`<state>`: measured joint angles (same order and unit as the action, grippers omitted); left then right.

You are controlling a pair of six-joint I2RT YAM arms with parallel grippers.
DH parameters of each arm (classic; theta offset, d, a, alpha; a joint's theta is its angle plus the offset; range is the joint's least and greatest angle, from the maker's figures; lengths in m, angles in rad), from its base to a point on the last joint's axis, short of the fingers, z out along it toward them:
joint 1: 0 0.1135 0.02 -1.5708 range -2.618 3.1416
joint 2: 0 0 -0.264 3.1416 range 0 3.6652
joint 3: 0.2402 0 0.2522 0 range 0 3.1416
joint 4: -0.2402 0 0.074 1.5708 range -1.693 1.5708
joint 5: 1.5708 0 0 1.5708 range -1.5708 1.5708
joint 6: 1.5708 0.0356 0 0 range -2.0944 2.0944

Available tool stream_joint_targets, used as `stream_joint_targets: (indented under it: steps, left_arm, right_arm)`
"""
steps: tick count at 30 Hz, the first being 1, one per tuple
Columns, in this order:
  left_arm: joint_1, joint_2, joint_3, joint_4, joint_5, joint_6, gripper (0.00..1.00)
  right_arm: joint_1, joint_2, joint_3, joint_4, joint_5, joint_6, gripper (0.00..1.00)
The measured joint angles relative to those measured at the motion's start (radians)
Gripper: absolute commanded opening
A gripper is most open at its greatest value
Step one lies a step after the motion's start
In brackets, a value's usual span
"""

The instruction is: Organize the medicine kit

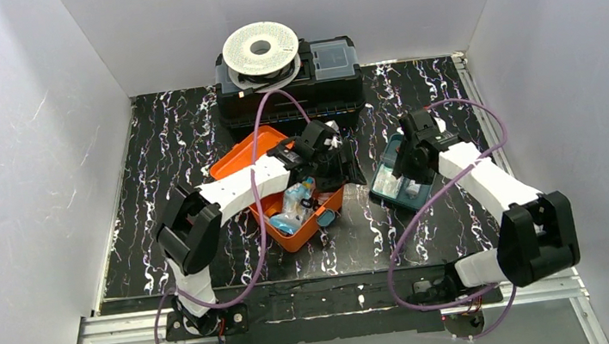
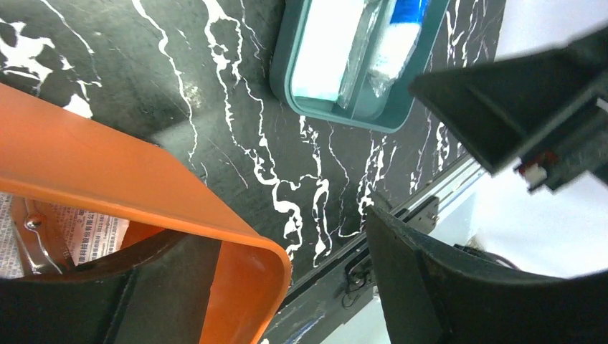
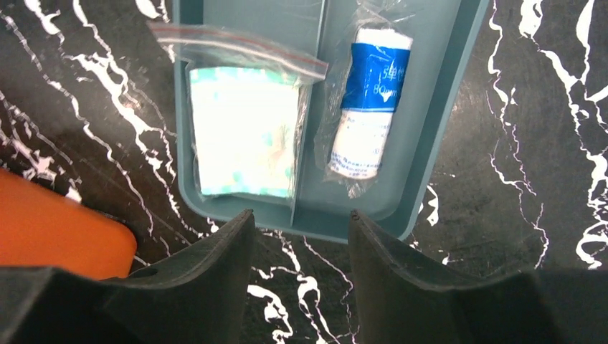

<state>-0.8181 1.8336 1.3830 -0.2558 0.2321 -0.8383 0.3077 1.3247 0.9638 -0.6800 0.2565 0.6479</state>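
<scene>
Right fingers (image 3: pixel 208 287) apart above tray (image 3: pixel 439 143) | medicine kit (image 1: pixel 246 158) open, lying diagonal

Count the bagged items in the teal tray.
2. Pale green pad in a zip bag: left compartment of the teal plastic tray; blue-labelled bagged roll: right compartment. More may sit out of frame.

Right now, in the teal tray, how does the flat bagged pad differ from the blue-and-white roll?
The pad is flat, squarish, pale green-white; the roll is cylindrical, blue and white. They lie in separate compartments of the teal tray. Both are wrapped in clear plastic.
</scene>
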Motion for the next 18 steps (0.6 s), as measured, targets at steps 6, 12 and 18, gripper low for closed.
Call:
stream_joint_targets:
  steps: [6, 12, 18]
  left_arm:
    - [-0.042, -0.001, -0.004, 0.011, -0.003, 0.005, 0.71]
    - [-0.045, -0.056, -0.042, -0.003, -0.003, 0.032, 0.73]
    - [-0.045, -0.115, -0.041, -0.061, -0.025, 0.097, 0.74]
  right_arm:
    - [-0.042, 0.091, 0.001, 0.047, -0.017, -0.001, 0.52]
    - [-0.084, 0.157, 0.012, 0.092, -0.036, -0.001, 0.46]
    - [-0.099, 0.232, 0.048, 0.127, -0.057, 0.001, 0.41]
